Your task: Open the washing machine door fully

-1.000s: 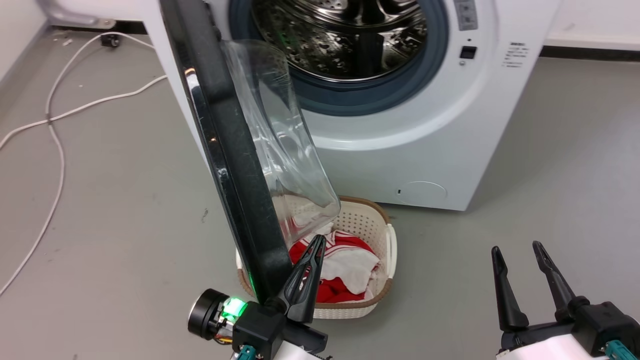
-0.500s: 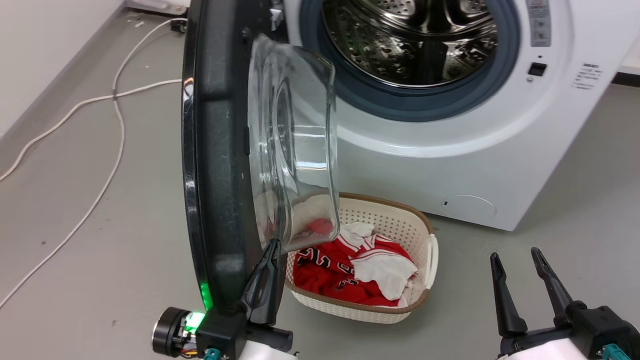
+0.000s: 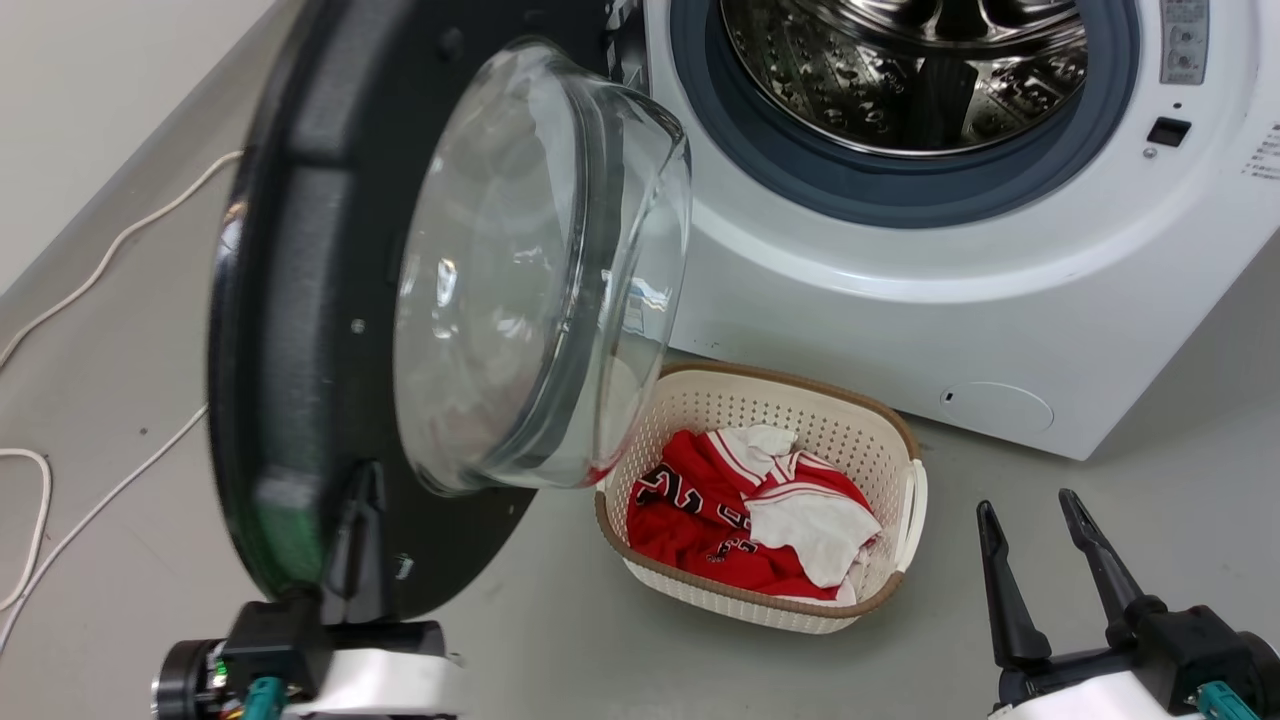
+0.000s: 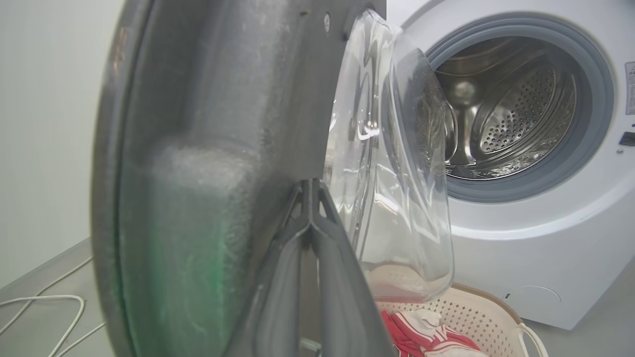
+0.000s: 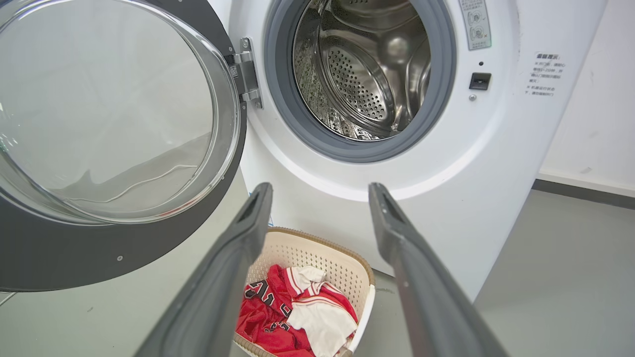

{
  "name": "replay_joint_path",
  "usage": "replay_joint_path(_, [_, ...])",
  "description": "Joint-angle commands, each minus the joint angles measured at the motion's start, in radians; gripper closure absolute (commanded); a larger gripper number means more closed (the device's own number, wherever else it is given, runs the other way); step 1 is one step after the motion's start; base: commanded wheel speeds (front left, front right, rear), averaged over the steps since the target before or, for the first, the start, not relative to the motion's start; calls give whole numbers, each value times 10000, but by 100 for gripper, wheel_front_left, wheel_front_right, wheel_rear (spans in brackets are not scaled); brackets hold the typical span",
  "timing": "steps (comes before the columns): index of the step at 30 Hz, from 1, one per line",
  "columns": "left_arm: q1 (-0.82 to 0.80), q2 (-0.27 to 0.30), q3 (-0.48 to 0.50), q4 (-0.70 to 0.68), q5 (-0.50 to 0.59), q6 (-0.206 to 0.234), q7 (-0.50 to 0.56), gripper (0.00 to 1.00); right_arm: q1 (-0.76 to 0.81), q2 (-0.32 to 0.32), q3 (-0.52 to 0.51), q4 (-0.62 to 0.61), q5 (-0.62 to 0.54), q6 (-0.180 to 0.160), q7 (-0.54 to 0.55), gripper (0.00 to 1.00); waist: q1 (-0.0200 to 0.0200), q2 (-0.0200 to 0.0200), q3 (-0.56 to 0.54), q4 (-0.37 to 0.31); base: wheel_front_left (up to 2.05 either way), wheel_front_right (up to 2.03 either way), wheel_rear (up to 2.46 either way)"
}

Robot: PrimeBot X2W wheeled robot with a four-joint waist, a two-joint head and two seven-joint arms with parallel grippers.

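My left gripper [image 4: 310, 186], fingers pinched together, leans on the inner face of the washing machine door [image 3: 300, 300], which stands wide out to the left of the washing machine [image 3: 850, 290]. Slipping off its lower edge could let it drift back. My right gripper [image 3: 1025, 500] hangs spread, empty.

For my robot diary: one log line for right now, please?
washing machine door: wide open | left hand: shut, at its inner face | right hand: open, free
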Motion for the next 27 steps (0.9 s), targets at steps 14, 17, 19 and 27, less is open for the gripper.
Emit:
replay_joint_path(14, [-1140,3,2715,691,-422,-69,25,100,-366,22,-43,-97,-363,-7,-15,0,0,-1,668,-297,0,0,0])
replay_joint_path(17, [-1567,62,3409,1019,-499,-136,23,100,-468,21,-70,-143,-462,-7,-15,0,0,-1,802,-372,0,0,0])
replay_joint_path(19, [-1801,162,3797,1300,-440,-239,23,100,-505,21,-55,-172,-549,-7,-15,0,0,-1,908,-443,0,0,0])
replay_joint_path(27, [-3045,664,5210,2697,-267,-634,26,100,-782,21,-60,-198,-773,-7,-14,0,0,-1,1367,-789,0,0,0])
